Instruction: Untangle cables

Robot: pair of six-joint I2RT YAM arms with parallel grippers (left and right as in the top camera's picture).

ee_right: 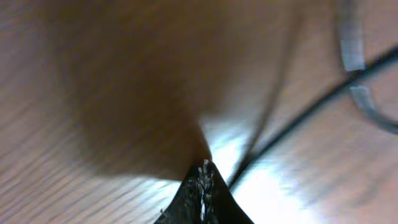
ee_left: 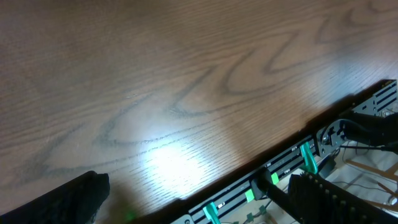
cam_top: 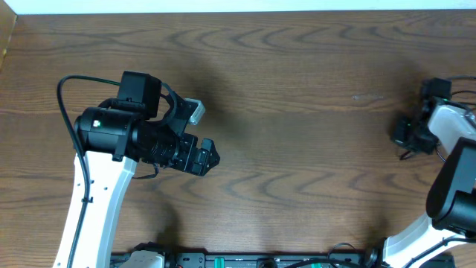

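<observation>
The overhead camera is looking straight down on the table (cam_top: 297, 112) from well above. The left wrist camera is facing slantwise across the table toward its front edge (fairly near). The right wrist camera is hanging very close to the table, and all three are sharing its wood.

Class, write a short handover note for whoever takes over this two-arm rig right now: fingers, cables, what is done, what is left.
Left gripper: fingers wide open, nothing between them, over bare table.
Right gripper: fingers shut, low over the table's right side. A thin black cable runs right beside the tips; whether it is pinched cannot be told.
Cables: seen by the right gripper. A blurred dark cable with a short grey part crosses the black cable.
Done: no cable is seen laid out on its own.
Left: probably all the untangling; check the right grip first.
</observation>
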